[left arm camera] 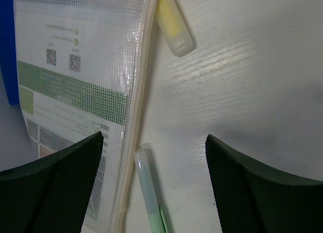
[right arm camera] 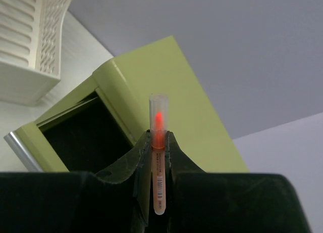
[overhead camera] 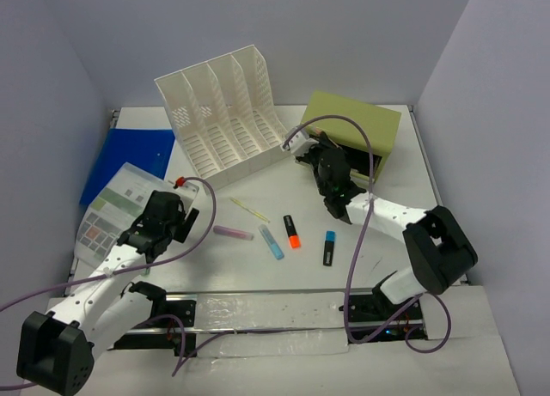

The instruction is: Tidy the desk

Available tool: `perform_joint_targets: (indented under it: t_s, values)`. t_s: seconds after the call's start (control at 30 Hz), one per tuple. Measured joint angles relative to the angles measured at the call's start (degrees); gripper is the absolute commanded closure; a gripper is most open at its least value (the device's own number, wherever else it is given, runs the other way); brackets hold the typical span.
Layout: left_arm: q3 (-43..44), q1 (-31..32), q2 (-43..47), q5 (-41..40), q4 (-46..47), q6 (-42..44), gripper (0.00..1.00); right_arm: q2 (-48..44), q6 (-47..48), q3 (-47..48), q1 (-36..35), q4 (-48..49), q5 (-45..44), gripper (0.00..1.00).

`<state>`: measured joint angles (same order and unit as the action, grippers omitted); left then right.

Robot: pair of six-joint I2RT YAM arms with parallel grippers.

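Spanning the whole grey-walled bay, the white desk (overhead camera: 421, 181) lies under everything else, with both arm bases at its near edge. At the far middle stands the white slotted file rack (overhead camera: 225, 112), and just right of it the olive-green drawer box (overhead camera: 357, 121), whose dark front opening shows in the right wrist view. A blue folder (overhead camera: 129, 155) lies flat at the far left. A clear mesh pouch (overhead camera: 110, 214) with a printed sheet inside lies against the folder's near edge. The left fingers (left arm camera: 60, 187) hang spread wide, gripping nothing, above the pouch's right edge. Between them on the desk lies a pale green highlighter (left arm camera: 150, 187), just beside the pouch's seam, and a yellow highlighter (left arm camera: 174, 26) lies farther along, against that same edge. The right fingers (right arm camera: 139, 159) are raised in front of the drawer box, pinched closed on an orange marker (right arm camera: 158, 142) that lies nearly level with its clear cap beyond the tips. On the bare middle of the desk, apart from one another, lie a black-and-blue marker (overhead camera: 329, 248), a black-and-orange marker (overhead camera: 293, 230), a light blue highlighter (overhead camera: 271, 241), a pink highlighter (overhead camera: 234, 232) and a thin yellow pen (overhead camera: 249, 210).
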<state>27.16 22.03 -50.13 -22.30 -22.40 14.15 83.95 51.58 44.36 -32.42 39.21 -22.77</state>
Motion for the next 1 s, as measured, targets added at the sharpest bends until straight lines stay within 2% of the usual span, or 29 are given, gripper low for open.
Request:
perform_joint_targets:
  t_s: [0.13,0.27,0.43,0.6,0.73,0.87,1.0]
  values:
    - [0.00,-0.21,-0.20,-0.02,0.41,0.07,0.11,1.45,1.89,0.00,0.43,-0.47,0.42,0.82]
    - [0.00,-0.40,-0.57,-0.04,0.59,0.09,0.11,2.40,3.29,0.00,0.77,-0.52,0.31,0.58]
    - [0.00,-0.44,-0.59,-0.02,0.79,0.09,0.11,2.64,4.91,0.02,0.81,-2.03,-0.31,0.41]
    - [0.00,-0.47,-0.59,-0.02,0.81,0.09,0.11,0.99,3.68,0.49,0.80,-7.12,0.05,0.38]
    - [0.00,-0.53,-0.60,0.00,0.81,0.07,0.11,-3.77,-0.60,2.05,0.31,-12.18,1.62,0.32]
    - [0.00,-0.80,-0.72,0.00,0.81,0.07,0.11,-8.54,-8.19,6.48,-1.60,-16.76,3.62,0.29]
    - [0.00,-1.05,-0.74,0.02,0.81,0.07,0.11,-9.09,-19.64,13.13,-6.88,-22.31,7.61,0.28]
